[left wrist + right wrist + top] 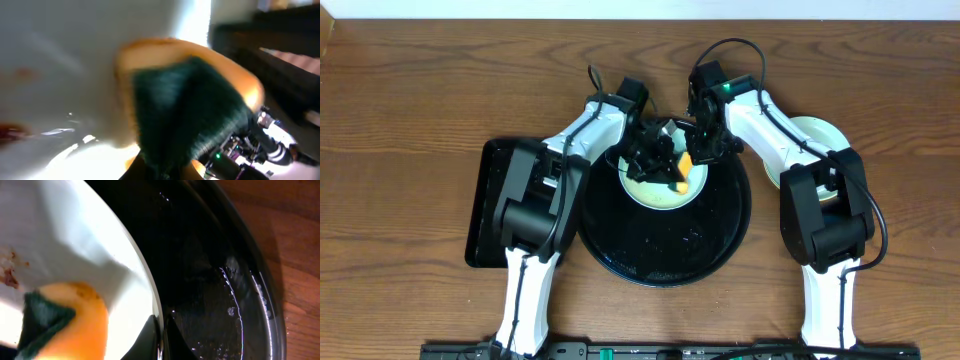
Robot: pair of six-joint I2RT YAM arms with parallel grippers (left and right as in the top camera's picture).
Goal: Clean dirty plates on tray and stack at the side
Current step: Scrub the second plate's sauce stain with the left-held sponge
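Wiping is judged to be under way: the pale round shallow plate (655,192) is set on the far half of the large round glossy black tray (665,262). Its right rim is apparently pinched by the closed right tool (706,145), and the orange sponge with a green scrub face (684,166) is gripped by the left tool (655,155) and pressed onto the plate. Beyond the sponge from the pinched rim, brown smears (9,277) are seen, so the next stroke is best carried that way by the nearer left arm.
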